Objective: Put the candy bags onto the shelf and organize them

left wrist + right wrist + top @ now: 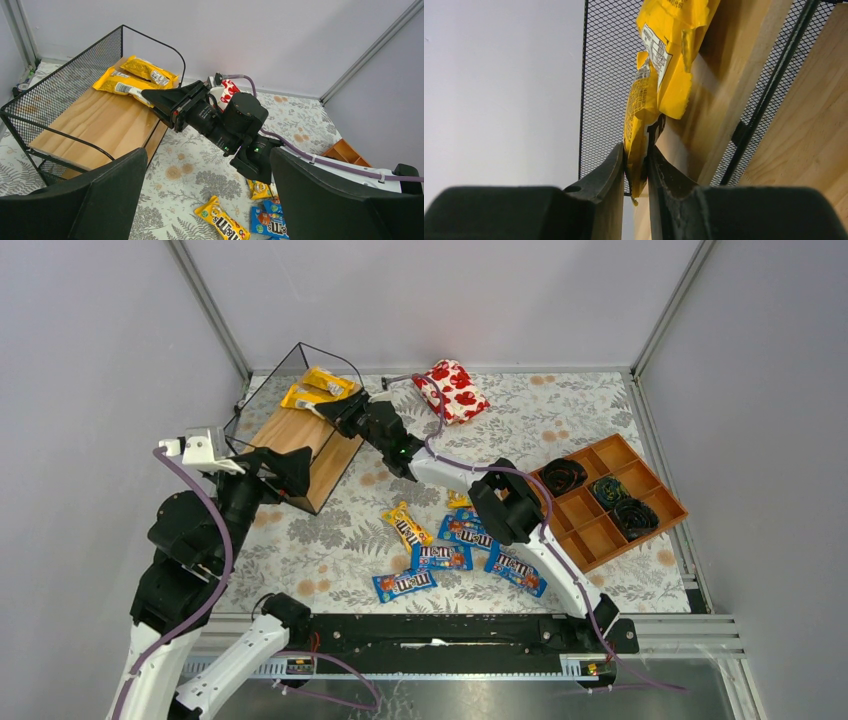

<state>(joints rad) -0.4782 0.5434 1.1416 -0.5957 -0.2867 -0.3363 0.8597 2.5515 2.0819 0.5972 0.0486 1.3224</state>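
Two yellow candy bags (318,388) lie on the top board of the shelf (290,435), at its 12 o'clock end, overlapping at one corner and printed side down. The shelf sits at 10 o'clock on the floral counter (560,420), with a mesh wall along its 9 o'clock side.

The right jaws are clenched on the nearer bag (639,110). The wrist view shows both fingers pinching its lower edge, and the second bag (674,45) rests just beyond against the wood. The right arm (440,472) stretches from 5 o'clock across the middle of the counter to reach it.

The left jaws are released, spread wide and grasping nothing. They hang at the shelf's 6 o'clock end, well above the board.

Loose bags sit at 6 o'clock of centre:
- one yellow bag (405,525)
- blue bags (440,557) clustered around it, about four, some tucked under the right arm, so the count is uncertain
- a small yellow corner (458,502) showing beside the arm

A red-and-white floral pouch (452,388) lies at 12 o'clock, well apart from the shelf. An orange-brown compartment tray (590,535) sits at 3 o'clock, with dark coiled items (563,475) in three of its cells.
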